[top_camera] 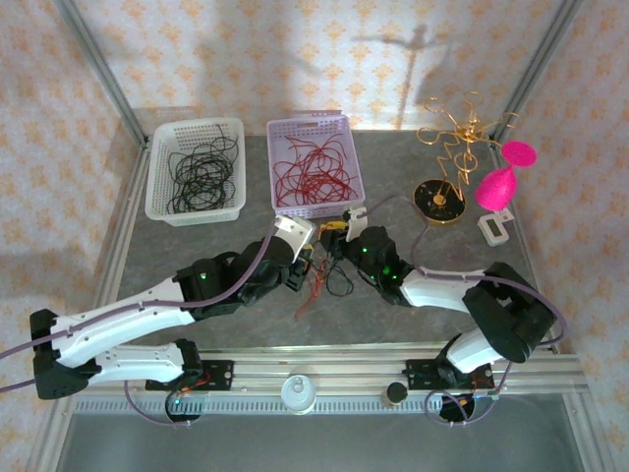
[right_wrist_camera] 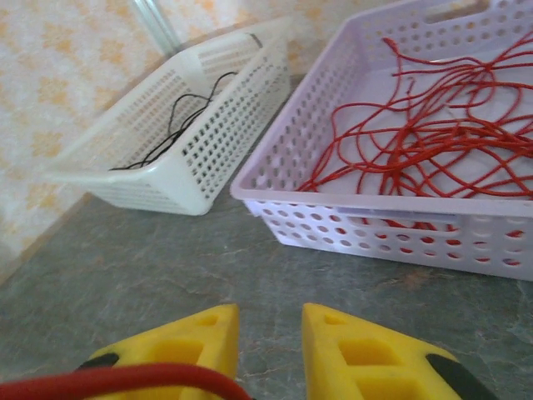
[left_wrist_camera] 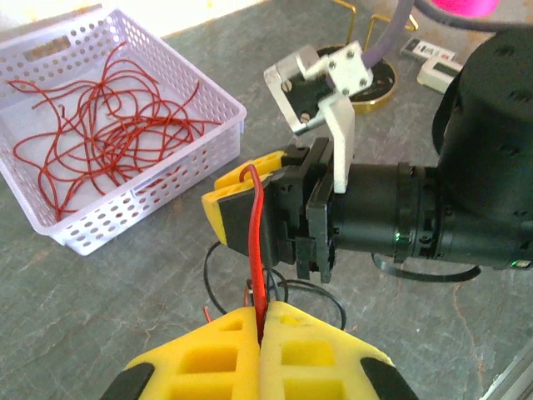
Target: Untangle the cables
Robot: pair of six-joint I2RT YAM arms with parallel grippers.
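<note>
- A thin red cable (left_wrist_camera: 256, 250) is pinched between the closed fingers of the left gripper (left_wrist_camera: 260, 323) and runs taut to the right gripper (right_wrist_camera: 268, 323).
- The right gripper's fingers are held narrowly apart, and the cable is laid across one of them.
- A red-and-black tangle (top_camera: 324, 284) is seen on the table (top_camera: 393, 177) beneath both grippers.
- Open table surface is available in front of the lilac basket (top_camera: 309, 124) and the white basket (top_camera: 197, 126).

Bench (top_camera: 393, 177): looked like grey mottled stone, matt.
Lilac basket (top_camera: 310, 122): was perforated plastic with a slight sheen.
White basket (top_camera: 197, 126): was the same perforated plastic.
Red cables (top_camera: 314, 172): appeared smooth, plastic-coated and faintly glossy.
Black cables (top_camera: 201, 172): looked smooth and duller.
Ornament (top_camera: 454, 147): was polished gold-coloured metal wire.
Left gripper (left_wrist_camera: 261, 321) jaws: were matt yellow moulded plastic.
Front rail (top_camera: 324, 364): was bare brushed metal.
</note>
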